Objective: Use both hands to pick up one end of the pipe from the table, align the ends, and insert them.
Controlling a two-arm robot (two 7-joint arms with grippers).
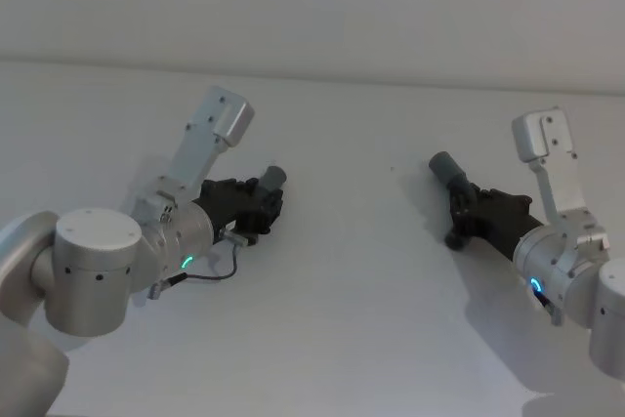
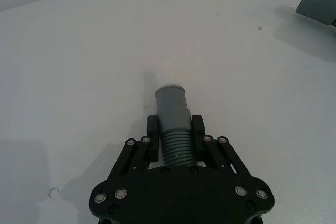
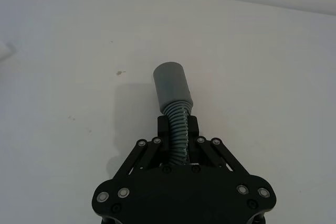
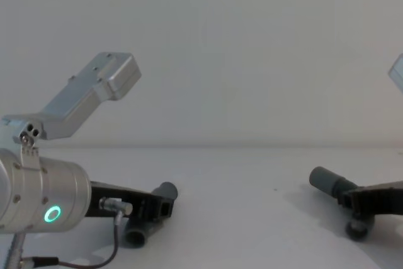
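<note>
Two dark-grey pipe pieces lie apart on the white table (image 1: 352,290). My left gripper (image 1: 249,206) is closing on the ribbed middle of the left pipe piece (image 1: 270,179); its smooth round end (image 2: 172,103) sticks out beyond the fingers (image 2: 153,131). My right gripper (image 1: 472,210) is shut on the ribbed part of the right pipe piece (image 1: 445,167), whose wider grey end (image 3: 172,85) points forward. In the chest view both pieces (image 4: 165,191) (image 4: 325,181) sit low at the table, their upper ends angled towards each other across a wide gap.
The table between the two grippers is bare, with a few tiny dark specks (image 3: 121,72). A black cable (image 1: 210,275) loops from the left wrist. A plain wall (image 4: 252,48) rises behind the table's far edge.
</note>
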